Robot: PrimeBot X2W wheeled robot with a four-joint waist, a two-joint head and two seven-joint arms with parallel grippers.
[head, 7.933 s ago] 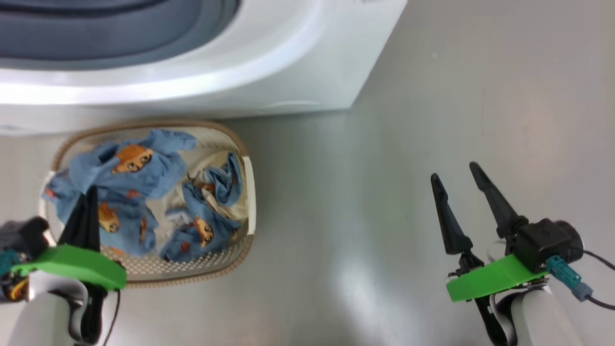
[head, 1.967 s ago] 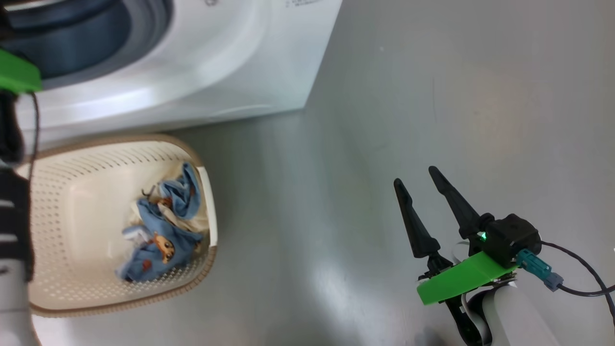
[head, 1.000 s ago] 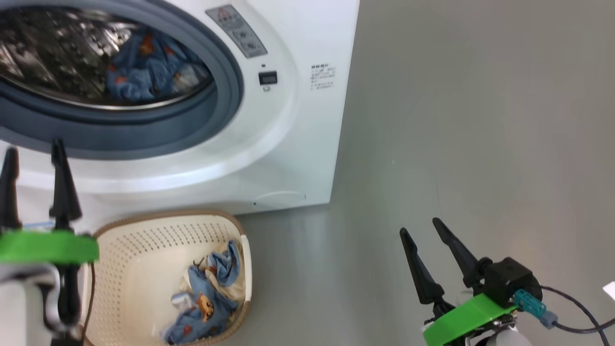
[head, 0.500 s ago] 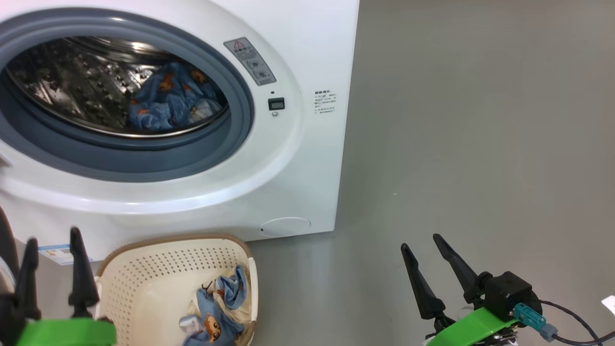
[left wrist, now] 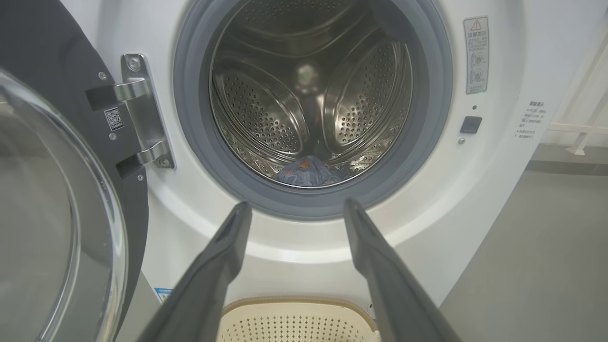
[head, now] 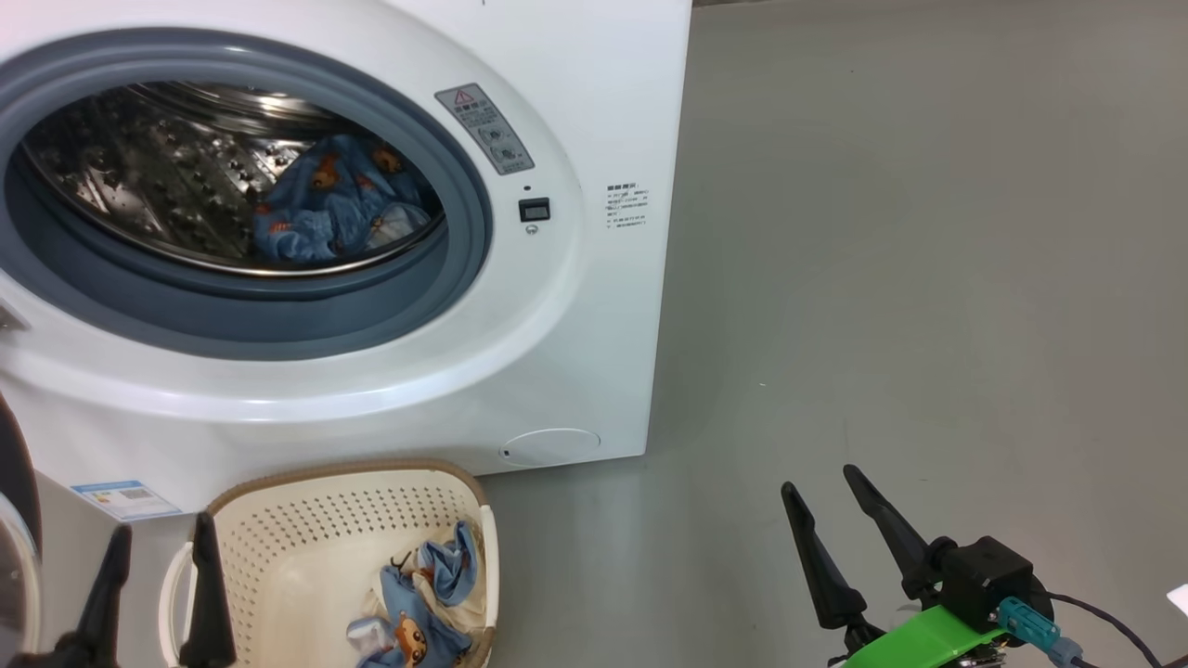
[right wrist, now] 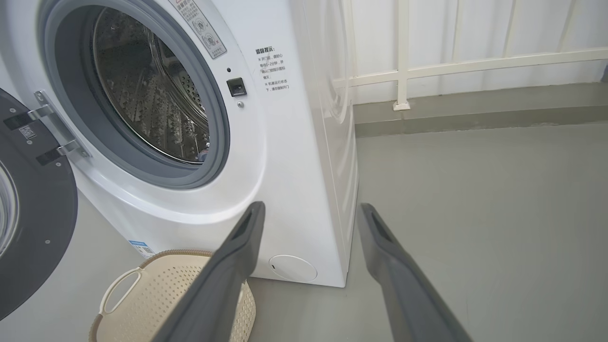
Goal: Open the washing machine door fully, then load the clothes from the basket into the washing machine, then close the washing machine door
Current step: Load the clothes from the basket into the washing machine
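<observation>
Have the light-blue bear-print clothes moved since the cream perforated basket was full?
Yes. Most light-blue clothes now lie in the steel drum of the white washing machine; one bundle remains in the basket, at its right end.

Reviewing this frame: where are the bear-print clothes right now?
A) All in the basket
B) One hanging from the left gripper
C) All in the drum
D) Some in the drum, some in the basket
D: some clothes lie in the washing machine drum, and a second bundle sits in the basket.
</observation>
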